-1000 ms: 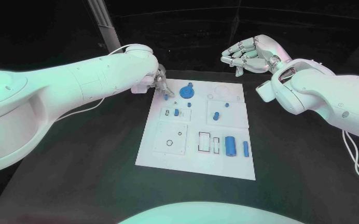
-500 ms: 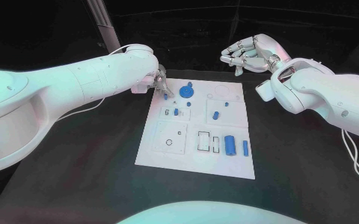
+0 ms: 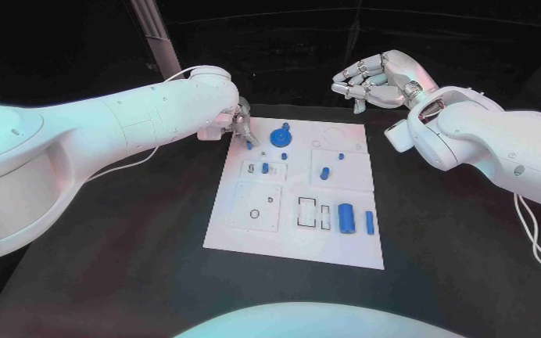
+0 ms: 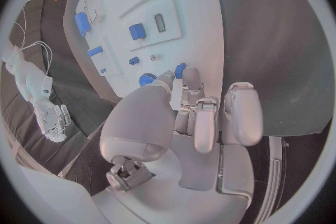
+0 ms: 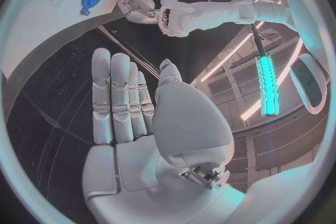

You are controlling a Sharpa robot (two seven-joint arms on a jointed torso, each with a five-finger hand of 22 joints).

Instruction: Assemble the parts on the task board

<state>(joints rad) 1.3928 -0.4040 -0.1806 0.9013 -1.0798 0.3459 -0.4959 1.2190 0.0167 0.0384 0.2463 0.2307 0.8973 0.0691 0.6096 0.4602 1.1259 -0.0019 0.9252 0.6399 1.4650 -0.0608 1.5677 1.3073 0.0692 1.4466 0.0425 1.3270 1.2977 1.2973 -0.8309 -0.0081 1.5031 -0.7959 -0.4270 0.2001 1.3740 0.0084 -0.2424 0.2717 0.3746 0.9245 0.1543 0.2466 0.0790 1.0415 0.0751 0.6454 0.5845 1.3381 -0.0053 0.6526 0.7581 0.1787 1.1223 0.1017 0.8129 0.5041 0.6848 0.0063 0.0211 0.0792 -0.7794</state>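
Left hand (image 3: 240, 129) at task board (image 3: 295, 232) far-left corner — fingertips at small blue part (image 4: 180, 70). Right hand (image 3: 372, 84) raised beyond board's far edge — fingers bent, together, holding nothing.

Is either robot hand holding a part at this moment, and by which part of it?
The right robot hand holds nothing. The left robot hand's fingertips are at a small blue part on the task board; a grip cannot be told.

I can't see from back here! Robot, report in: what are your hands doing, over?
Left hand at the task board's far left corner, fingertips at a small blue part. Right hand raised beyond the board, holding nothing. Nothing in the way.
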